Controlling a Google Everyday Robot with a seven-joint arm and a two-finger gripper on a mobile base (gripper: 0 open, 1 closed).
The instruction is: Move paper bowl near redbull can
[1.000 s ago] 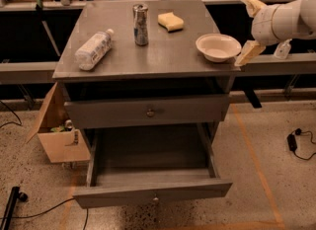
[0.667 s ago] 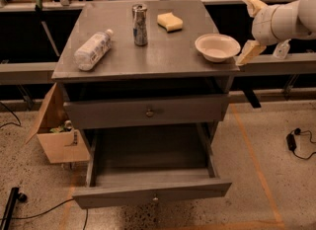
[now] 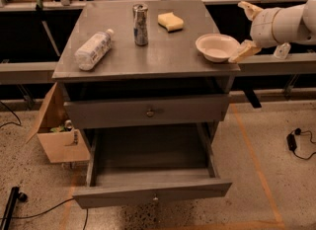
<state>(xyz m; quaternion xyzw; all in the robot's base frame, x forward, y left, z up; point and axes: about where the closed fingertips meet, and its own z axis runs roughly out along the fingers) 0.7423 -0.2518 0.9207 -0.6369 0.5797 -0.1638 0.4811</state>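
One paper bowl [image 3: 217,47], right of centre; one redbull can [image 3: 140,24], top centre; one plastic bottle [image 3: 94,50]; one yellow sponge [image 3: 171,21]; one gripper [image 3: 246,30], upper right beside bowl, fingers [image 3: 243,52] spread.

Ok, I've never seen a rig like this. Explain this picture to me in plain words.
There is one camera view, looking down from the front at a grey cabinet. The white shape at the right is the robot's arm. Its gripper, two fingers spread open, is at the right rim of the paper bowl and seems to hold nothing. Also on top are the redbull can, upright near the back, a yellow sponge to its right, and a clear bottle lying on its side at the left. The bottom drawer is pulled out.
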